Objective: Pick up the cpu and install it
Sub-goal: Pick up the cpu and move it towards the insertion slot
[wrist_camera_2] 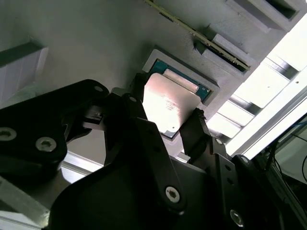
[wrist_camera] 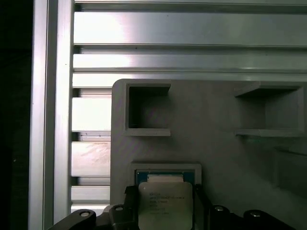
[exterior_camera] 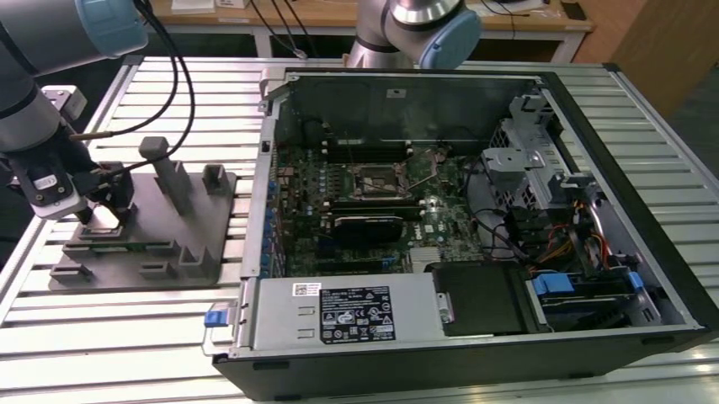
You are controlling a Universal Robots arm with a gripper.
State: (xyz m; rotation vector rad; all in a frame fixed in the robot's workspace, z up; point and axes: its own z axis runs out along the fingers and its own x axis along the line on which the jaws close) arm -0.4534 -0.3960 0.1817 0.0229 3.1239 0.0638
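1. The gripper (exterior_camera: pixel 99 215) stood low over the grey fixture block (exterior_camera: pixel 157 257) at the exterior view's left, on the slatted aluminium table (exterior_camera: pixel 124 337).
2. Its 2 black fingers (wrist_camera_2: pixel 194 132) were pressed against opposite edges of the cpu (wrist_camera_2: pixel 169 106), clamping the chip between them.
3. In the first wrist view the cpu (wrist_camera: pixel 165 207) showed its silver top and sat at a shallow square pocket (wrist_camera: pixel 165 173) in the fixture block, with the chip's own teal board edge showing past 1 side of its silver top.
4. Whether the chip touched the pocket or hung just clear of it could not be told.
5. 2 box-shaped compartments (wrist_camera: pixel 148 108) stood on the block beyond the pocket.
6. An open computer case (exterior_camera: pixel 450 105) lay just beside the block, toward the exterior view's right, with its motherboard (exterior_camera: pixel 298 189) exposed.
7. The black socket (exterior_camera: pixel 376 178) with its metal frame sat near the board's middle, well apart from the gripper.
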